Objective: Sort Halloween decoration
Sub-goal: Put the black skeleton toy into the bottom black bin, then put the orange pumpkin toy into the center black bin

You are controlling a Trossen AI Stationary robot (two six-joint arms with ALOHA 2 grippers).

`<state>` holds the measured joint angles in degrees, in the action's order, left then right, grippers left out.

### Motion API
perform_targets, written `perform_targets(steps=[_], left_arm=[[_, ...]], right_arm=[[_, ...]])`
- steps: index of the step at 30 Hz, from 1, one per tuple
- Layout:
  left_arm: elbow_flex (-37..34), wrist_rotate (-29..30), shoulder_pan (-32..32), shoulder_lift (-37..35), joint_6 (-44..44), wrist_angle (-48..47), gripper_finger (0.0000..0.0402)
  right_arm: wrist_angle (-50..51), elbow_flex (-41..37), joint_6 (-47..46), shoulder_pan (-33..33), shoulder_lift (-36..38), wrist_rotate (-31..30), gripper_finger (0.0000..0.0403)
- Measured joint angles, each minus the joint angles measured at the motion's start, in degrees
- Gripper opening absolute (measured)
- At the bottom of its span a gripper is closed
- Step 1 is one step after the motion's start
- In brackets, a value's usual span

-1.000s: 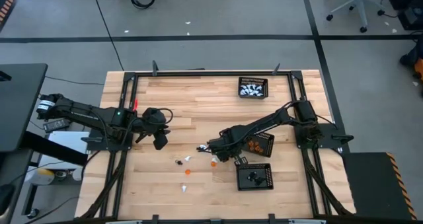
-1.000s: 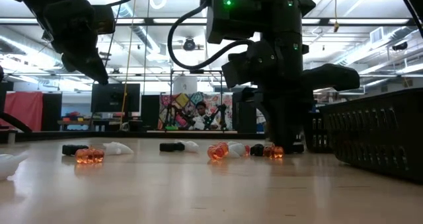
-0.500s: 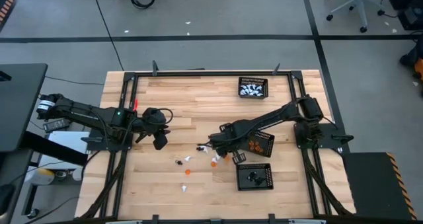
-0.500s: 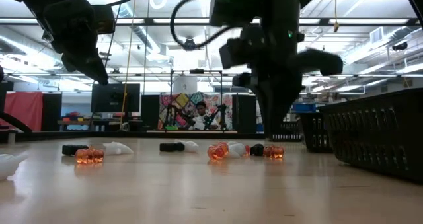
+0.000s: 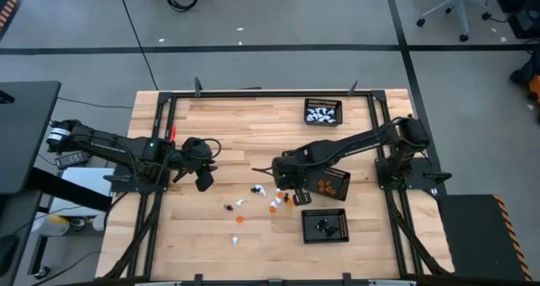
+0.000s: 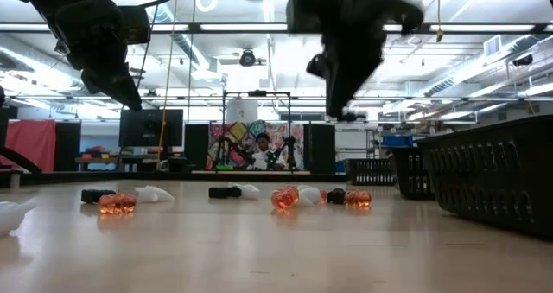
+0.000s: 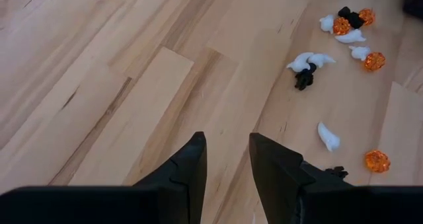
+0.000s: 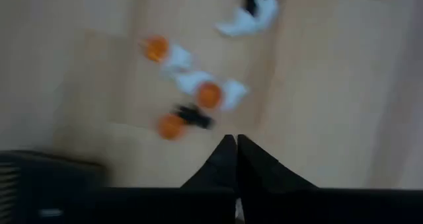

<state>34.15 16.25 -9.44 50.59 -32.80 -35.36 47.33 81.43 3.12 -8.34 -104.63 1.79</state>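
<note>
The left gripper hangs over bare wood left of the scattered Halloween figures, its fingers parted with nothing between them — clear boards all round it. The figures, white, orange and black, lie loose mid-table. Just above their right end the right gripper is raised off the wood, fingers pressed together; whether they pinch anything I cannot tell. Right of the figures stand the orange-filled tray and black-figure tray — the white-figure tray sits by the far edge.
</note>
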Motion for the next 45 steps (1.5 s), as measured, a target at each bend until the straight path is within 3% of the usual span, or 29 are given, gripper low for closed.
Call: perform_targets(steps=[8,10,20,28,38,45], left_arm=[[0.0,0.0,0.0,0.0,0.1,0.0,0.0124],[0.0,0.0,0.0,0.0,0.0,0.0,0.0124],[0.0,0.0,0.0,0.0,1.3,0.0,0.0123],[0.0,0.0,0.0,0.0,1.3,0.4,0.0123],[0.0,0.0,0.0,0.0,0.6,0.4,0.0123],[0.0,0.0,0.0,0.0,0.3,0.4,0.0123]], right_arm=[[-1.5,0.1,-7.9,-3.1,5.9,21.3,0.0005],[-1.4,0.1,-9.6,-5.3,6.0,23.4,0.0005],[-4.8,-7.4,-22.1,-19.3,6.5,10.5,0.0002],[-11.5,-17.7,-33.2,-23.2,6.5,3.5,0.0002],[-11.7,-18.8,-35.6,-24.1,6.5,4.3,0.0029],[-8.9,-14.5,-32.8,-19.9,6.5,11.7,0.0042]])
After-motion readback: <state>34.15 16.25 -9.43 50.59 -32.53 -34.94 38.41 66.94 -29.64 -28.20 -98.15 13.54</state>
